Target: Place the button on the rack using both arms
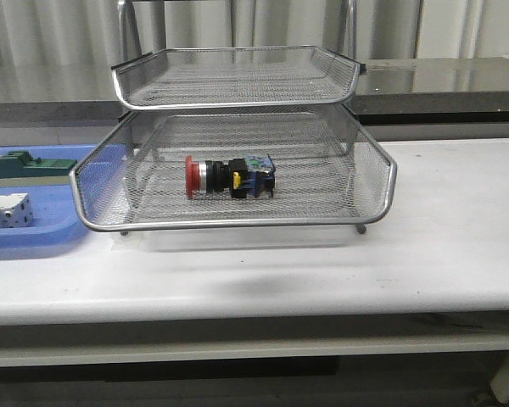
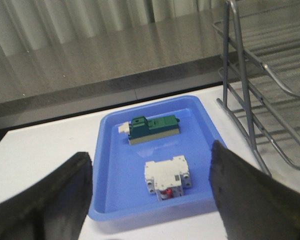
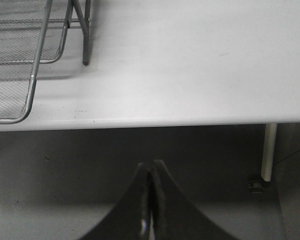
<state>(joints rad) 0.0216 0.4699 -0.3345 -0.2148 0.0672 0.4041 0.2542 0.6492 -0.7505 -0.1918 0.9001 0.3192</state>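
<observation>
button (image 1: 229, 177) lies in rack's (image 1: 237, 222) pulled-out lower tray, upper tray above. Beyond left fingers (image 2: 240, 195): tray (image 2: 110, 190) holding green block (image 2: 152, 128) and white block (image 2: 167, 174); rack beside it.

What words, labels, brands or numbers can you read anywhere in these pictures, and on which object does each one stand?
No text can be read.
button: any marking on the blue-and-yellow rear is too small to read.
white block: any print on it is too blurred to read.
green block: no lettering shows.
rack and blue tray: no signs.

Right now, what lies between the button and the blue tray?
In the front view, only the rack's mesh side wall separates the button from the blue tray; nothing else lies there.
</observation>
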